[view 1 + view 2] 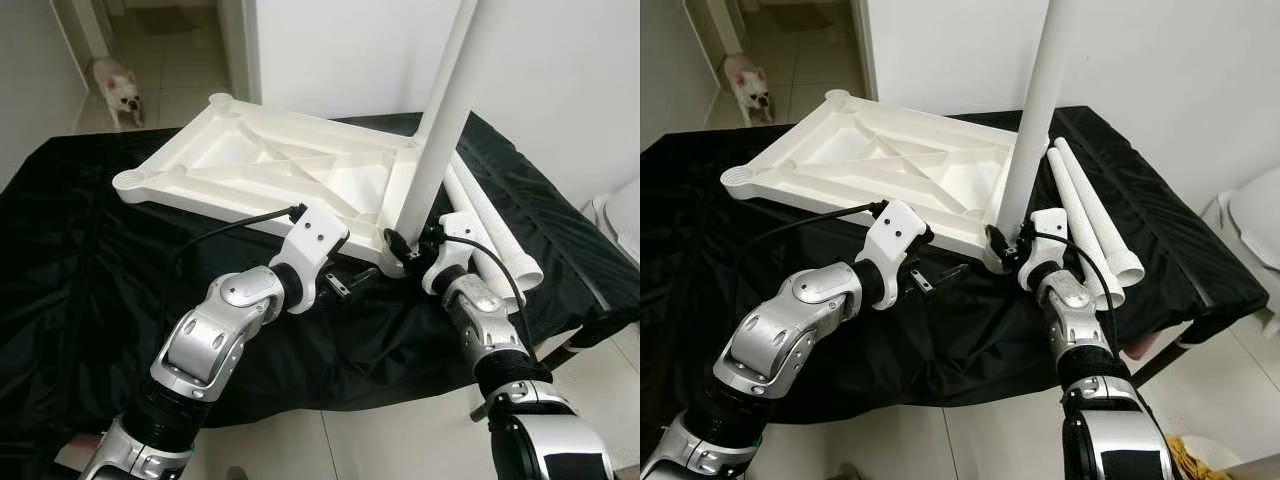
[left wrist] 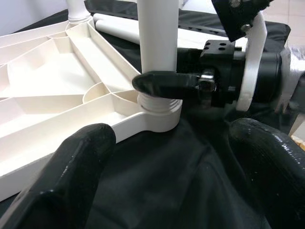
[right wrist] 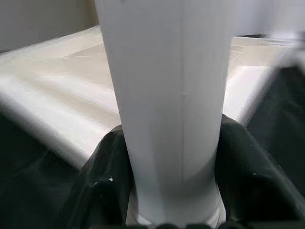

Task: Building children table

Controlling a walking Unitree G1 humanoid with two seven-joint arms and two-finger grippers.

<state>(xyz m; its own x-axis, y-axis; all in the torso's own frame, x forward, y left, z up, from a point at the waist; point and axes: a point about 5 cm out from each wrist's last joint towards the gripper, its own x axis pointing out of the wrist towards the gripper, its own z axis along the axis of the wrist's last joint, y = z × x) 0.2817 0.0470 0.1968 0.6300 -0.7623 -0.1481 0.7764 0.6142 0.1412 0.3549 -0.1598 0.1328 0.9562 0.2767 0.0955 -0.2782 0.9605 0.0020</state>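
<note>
A: What takes up most of the frame?

B: A black cloth-covered table (image 1: 90, 260), spanning it from left to right. On it, in the upper centre, lies a white ribbed plastic tabletop (image 1: 270, 170), upside down with its underside ribs showing.

A: And the tall tube?

B: A white round plastic leg (image 1: 440, 120) stands upright in the tabletop's near right corner socket, rising out of the top edge. Just right of it two more white plastic legs (image 1: 495, 235) lie side by side on the cloth.

A: Where is the right gripper (image 1: 408, 243)?

B: Right of centre, at the foot of the upright leg. Its black fingers (image 3: 248, 176) are clamped on the leg from both sides, just above the socket.

A: The left gripper (image 1: 352, 281)?

B: Centre of the frame, over the cloth just in front of the tabletop's near edge, close to the same corner. Its fingers (image 2: 71, 186) are spread apart and touch nothing.

A: Anything smaller?

B: A small pale dog (image 1: 118, 88) stands on the tiled floor in the upper left.
</note>
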